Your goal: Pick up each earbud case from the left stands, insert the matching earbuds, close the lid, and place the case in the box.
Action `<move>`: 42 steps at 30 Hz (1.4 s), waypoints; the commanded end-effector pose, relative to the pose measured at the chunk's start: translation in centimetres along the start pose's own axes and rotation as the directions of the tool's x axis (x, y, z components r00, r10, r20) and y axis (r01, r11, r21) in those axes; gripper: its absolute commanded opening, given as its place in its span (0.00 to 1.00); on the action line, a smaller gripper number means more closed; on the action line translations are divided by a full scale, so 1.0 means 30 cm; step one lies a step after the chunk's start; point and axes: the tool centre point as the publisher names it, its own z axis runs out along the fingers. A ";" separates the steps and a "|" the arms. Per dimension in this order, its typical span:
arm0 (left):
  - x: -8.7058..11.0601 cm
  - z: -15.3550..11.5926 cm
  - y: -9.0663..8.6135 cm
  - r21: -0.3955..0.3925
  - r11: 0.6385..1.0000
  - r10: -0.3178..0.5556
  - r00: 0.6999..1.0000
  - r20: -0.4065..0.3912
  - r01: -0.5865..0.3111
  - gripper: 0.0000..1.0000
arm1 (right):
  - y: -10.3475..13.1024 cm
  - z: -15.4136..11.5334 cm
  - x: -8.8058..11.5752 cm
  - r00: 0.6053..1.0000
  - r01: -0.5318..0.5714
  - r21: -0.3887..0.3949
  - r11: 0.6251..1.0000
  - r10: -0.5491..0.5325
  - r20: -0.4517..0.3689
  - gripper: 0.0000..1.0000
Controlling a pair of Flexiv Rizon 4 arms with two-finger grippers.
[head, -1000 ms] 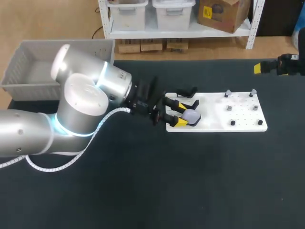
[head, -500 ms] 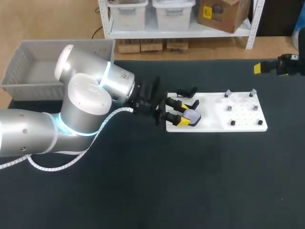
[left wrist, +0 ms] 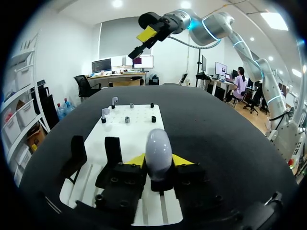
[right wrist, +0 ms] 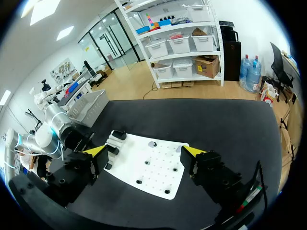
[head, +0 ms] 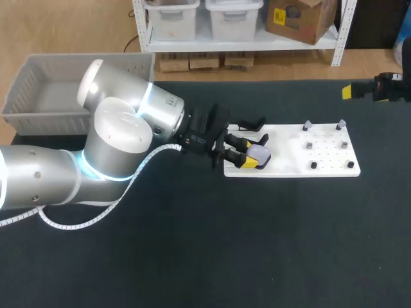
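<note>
A lavender earbud case [head: 260, 154] sits at the left end of the white board [head: 321, 157]. My left gripper [head: 246, 154] is shut on it. In the left wrist view the case [left wrist: 158, 146] stands upright between the yellow fingertips [left wrist: 136, 160], which press on both its sides. Beside it are two empty black stands [left wrist: 112, 151]. Small earbuds on pegs [head: 307, 126] sit at the board's right end. My right gripper [head: 359, 90] hangs open, high at the far right, away from the board. In the right wrist view it [right wrist: 146, 151] holds nothing.
A grey bin [head: 38, 90] stands at the back left corner of the black table. The board [right wrist: 153, 165] carries several small dark pegs [head: 313, 165]. My left arm's thick silver links [head: 115, 147] cover the table's left middle.
The left gripper's fingers have drawn together onto the lavender case, and the arm has edged slightly toward the board. The right arm has not moved.
</note>
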 end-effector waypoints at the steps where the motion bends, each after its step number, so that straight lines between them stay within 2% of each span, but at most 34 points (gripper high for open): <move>1: -0.004 0.003 0.004 0.003 1.000 0.006 1.000 -0.002 -0.006 0.00 | 0.000 -0.002 0.001 1.000 0.000 0.001 1.000 0.000 0.000 1.00; 8: -0.060 -0.045 -0.039 -0.031 0.998 0.054 0.998 0.037 -0.053 0.00 | 0.000 -0.002 0.001 1.000 0.000 0.001 1.000 0.000 0.000 1.00; 14: -0.134 -0.076 -0.069 -0.056 0.994 0.103 0.985 0.141 -0.096 0.00 | 0.000 -0.002 0.001 1.000 0.000 0.001 1.000 0.000 0.000 1.00; 20: -0.214 -0.061 -0.076 -0.052 0.986 0.165 0.960 0.225 -0.157 0.00 | 0.000 -0.002 0.001 1.000 0.000 0.001 1.000 0.000 0.000 1.00; 28: -0.269 -0.022 -0.067 -0.060 0.985 0.174 0.929 0.326 -0.164 0.00 | 0.000 -0.002 0.001 1.000 0.000 0.001 1.000 0.000 0.000 1.00; 36: -0.310 0.018 -0.092 -0.052 0.985 0.174 0.916 0.362 -0.167 0.00 | 0.000 -0.002 0.001 1.000 0.000 0.001 1.000 0.000 0.000 1.00; 42: -0.308 0.044 -0.129 -0.032 0.988 0.153 0.923 0.353 -0.151 0.00 | 0.000 -0.002 0.001 1.000 0.000 0.001 1.000 0.000 0.000 1.00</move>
